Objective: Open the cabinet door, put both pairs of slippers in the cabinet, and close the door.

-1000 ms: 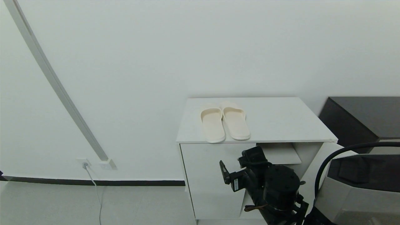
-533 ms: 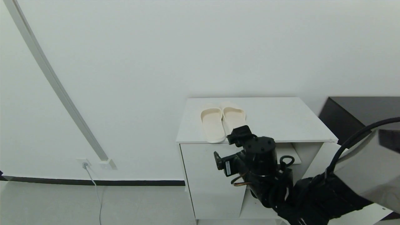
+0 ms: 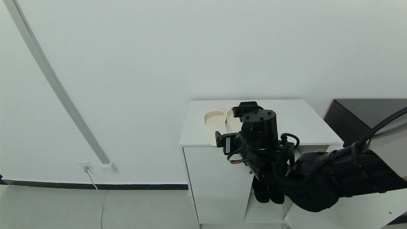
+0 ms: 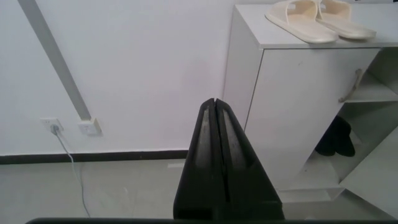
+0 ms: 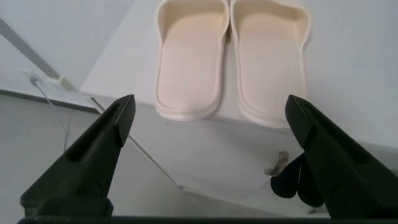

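A pair of cream slippers (image 5: 189, 59) lies side by side on top of the white cabinet (image 3: 216, 178), heels at its front edge. My right gripper (image 5: 210, 106) hovers just above and in front of them, open wide with nothing between its fingers. In the head view the right arm (image 3: 259, 133) hides most of the right slipper. A pair of black slippers (image 4: 337, 138) stands on a lower shelf inside the cabinet, whose right door (image 3: 337, 213) is swung open. My left gripper (image 4: 215, 106) is shut and empty, low and to the left of the cabinet.
The cabinet's left door (image 4: 305, 118) is closed, with a beige strap handle (image 4: 354, 84) on its edge. A dark table (image 3: 365, 121) stands right of the cabinet. A wall socket with a cable (image 3: 85, 167) sits low on the left wall above bare floor.
My right arm has risen from in front of the cabinet's open compartment to the level of the top, over the cream slippers. Slippers and door have not moved.
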Available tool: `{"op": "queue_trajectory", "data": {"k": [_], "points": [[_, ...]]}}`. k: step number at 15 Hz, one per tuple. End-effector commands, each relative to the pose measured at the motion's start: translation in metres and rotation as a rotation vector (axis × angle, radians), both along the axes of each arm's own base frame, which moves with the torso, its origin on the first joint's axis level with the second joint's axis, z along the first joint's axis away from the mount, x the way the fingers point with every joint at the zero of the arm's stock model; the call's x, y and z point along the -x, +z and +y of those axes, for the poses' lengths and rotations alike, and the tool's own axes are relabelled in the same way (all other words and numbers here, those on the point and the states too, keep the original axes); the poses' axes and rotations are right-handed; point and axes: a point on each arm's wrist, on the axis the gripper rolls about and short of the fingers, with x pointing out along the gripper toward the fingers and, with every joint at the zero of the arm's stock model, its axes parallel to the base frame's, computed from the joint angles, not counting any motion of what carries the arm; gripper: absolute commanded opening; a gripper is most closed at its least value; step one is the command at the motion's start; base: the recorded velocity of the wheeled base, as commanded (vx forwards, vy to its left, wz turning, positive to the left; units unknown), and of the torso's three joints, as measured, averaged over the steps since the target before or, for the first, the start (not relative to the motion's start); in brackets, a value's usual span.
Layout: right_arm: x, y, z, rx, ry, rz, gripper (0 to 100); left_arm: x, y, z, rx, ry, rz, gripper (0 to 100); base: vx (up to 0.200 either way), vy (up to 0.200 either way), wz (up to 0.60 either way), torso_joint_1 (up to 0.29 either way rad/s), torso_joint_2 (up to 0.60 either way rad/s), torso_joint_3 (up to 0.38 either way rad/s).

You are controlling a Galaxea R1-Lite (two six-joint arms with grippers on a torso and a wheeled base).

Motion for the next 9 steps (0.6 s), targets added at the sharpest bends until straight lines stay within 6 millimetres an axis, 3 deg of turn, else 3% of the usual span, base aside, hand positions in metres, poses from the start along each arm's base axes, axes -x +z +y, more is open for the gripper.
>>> {"op": "queue_trajectory", "data": {"k": [1, 7, 9], "points": [[-0.004, -0.013, 0.003, 0.010, -0.009, -0.003, 100, 0.000, 0.000, 0.000, 0.001, -0.001, 0.001, 0, 0.200, 0.000, 0.00, -0.012, -0.01, 0.002], [-0.011, -0.037, 0.007, 0.043, -0.010, 0.022, 100, 0.000, 0.000, 0.000, 0.001, 0.001, 0.001, 0, 0.200, 0.000, 0.00, 0.004, 0.00, 0.002], [-0.015, -0.040, 0.009, 0.042, -0.011, 0.023, 100, 0.000, 0.000, 0.000, 0.002, 0.002, 0.001, 0, 0.000, 0.000, 0.00, 0.000, 0.00, 0.000]]}}
